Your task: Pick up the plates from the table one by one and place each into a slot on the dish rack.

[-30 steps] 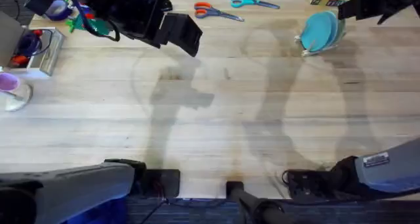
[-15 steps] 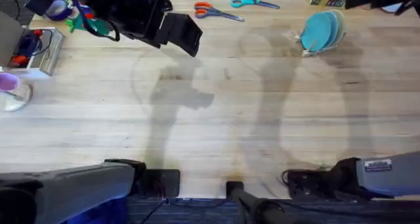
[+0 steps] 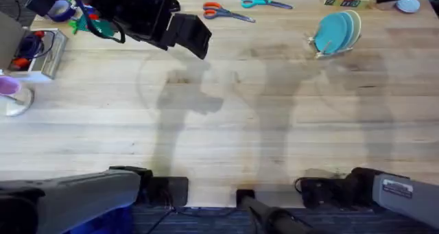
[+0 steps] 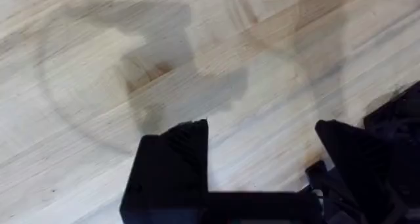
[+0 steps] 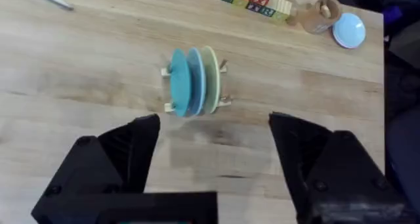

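Gaping wide and empty, right claw (image 5: 213, 161) above the bare counter (image 5: 79, 60), left claw (image 4: 262, 165) likewise spread over bare wood, plates (image 3: 339, 29) upright in the dish rack (image 5: 222, 100) at 1 o'clock, scissors (image 3: 226, 13) at 12.

Soft shadows fall across a light wood-plank tabletop (image 3: 226, 124), with dark floor past its edge.

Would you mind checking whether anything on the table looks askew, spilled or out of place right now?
Nothing stands out. Three plates stand upright in the dish rack, evenly slotted, and the table around them shows no spill or damage.
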Motion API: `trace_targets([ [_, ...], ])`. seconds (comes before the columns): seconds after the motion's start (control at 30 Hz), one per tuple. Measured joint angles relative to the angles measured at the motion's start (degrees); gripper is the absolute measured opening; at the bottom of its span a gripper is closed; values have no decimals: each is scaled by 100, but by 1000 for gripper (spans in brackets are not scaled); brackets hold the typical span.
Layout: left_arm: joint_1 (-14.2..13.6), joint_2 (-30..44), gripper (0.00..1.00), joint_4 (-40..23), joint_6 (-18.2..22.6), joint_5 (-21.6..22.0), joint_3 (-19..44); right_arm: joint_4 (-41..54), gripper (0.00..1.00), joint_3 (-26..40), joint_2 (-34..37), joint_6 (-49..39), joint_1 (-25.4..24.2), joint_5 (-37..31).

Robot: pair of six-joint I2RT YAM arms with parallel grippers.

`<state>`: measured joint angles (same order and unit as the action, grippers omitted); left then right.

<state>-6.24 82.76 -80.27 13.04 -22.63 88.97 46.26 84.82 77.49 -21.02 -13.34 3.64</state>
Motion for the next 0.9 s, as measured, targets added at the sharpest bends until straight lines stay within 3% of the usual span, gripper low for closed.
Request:
trace_targets([
  [0.47,0,0,994,-2,-2,0,0,2036,995,0,-1407,93,913,2],
  [0.9,0,0,994,-2,0,2,0,3160,996,0,-2360,289,1014,2],
])
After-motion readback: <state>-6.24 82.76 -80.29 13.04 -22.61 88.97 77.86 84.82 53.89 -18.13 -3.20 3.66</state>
